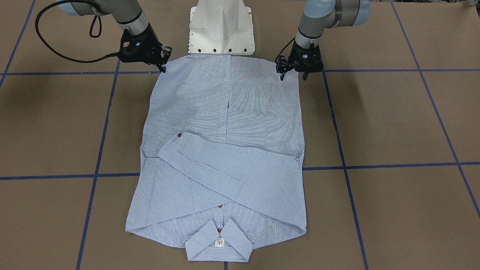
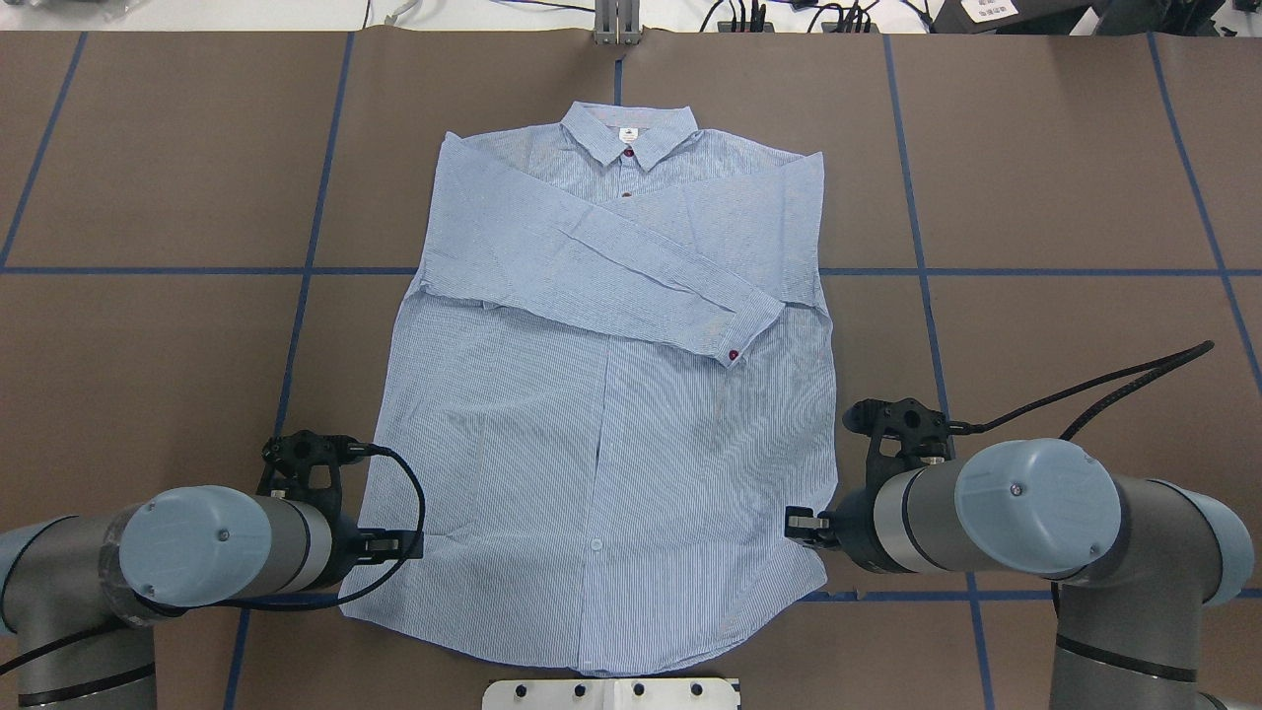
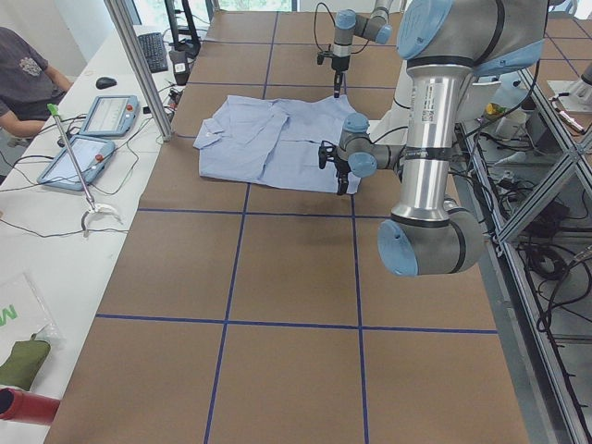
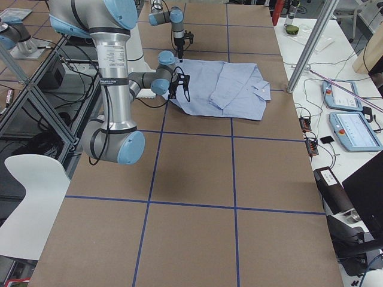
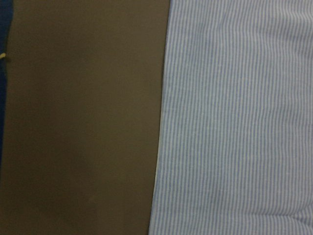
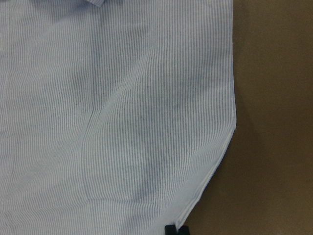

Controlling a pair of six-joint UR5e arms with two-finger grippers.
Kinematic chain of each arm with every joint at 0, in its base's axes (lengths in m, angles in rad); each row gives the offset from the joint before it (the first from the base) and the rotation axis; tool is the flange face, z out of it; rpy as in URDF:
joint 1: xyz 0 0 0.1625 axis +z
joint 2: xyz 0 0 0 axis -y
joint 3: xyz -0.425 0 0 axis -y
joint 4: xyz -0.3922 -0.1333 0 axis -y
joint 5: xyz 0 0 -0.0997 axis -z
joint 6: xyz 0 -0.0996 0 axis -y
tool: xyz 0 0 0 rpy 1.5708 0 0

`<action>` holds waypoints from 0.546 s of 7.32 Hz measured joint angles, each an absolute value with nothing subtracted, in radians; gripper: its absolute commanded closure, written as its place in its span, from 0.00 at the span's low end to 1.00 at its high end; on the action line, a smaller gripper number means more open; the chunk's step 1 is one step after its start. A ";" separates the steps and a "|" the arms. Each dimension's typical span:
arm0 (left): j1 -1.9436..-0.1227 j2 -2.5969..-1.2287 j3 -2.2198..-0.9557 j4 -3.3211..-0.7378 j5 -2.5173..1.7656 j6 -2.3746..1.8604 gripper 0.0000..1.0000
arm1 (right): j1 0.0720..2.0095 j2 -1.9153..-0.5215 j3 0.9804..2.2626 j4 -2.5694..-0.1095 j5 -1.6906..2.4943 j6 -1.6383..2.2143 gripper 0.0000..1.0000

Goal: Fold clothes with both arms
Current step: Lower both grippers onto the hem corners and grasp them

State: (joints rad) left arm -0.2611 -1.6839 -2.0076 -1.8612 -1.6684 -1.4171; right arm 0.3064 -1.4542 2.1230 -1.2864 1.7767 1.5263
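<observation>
1. Front view: The shirt (image 1: 225, 112) lies flat on the brown table (image 1: 393, 120), buttons up. Its collar (image 1: 219, 243) is far from the robot and its bottom edge is close to the white base (image 1: 221, 30). The sleeves are folded across the chest, with one cuff (image 1: 170, 144) on top. The left gripper (image 1: 293, 77) sits low at one bottom corner. Its fingers are wide, one over the cloth and one over the table. The right gripper (image 1: 166, 59) is at the other bottom corner. Its fingers are shut, and they may hold the edge of the cloth.
2. Overhead view: The lower half of the shirt is spread out flat, not folded. Each gripper is just beside a side edge, near a bottom corner.
3. Left side view: The near arm's gripper is down by the near corner. The far one hangs over the far corner. I cannot tell the fingers from here.
4. Right side view: The shirt lies flat at the robot's end of the table, with one gripper at each corner.
5. Left wrist view: Striped cloth is on one side and bare table on the other. No fingers show.
6. Right wrist view: The round bottom corner shows, and a black fingertip (image 6: 173, 229) peeks in beside the hem.
7. The sleeves look done. I think folding the bottom up toward the collar is what is left.
</observation>
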 measured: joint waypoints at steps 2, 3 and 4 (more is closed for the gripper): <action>-0.261 -1.687 -2.007 -1.855 -1.669 -1.416 0.13 | 0.310 -1.454 2.123 -1.287 1.778 1.526 1.00; -0.260 -1.686 -2.005 -1.855 -1.669 -1.416 0.13 | 0.312 -1.454 2.123 -1.287 1.778 1.526 1.00; -0.260 -1.686 -2.004 -1.855 -1.669 -1.416 0.13 | 0.312 -1.454 2.123 -1.288 1.778 1.525 1.00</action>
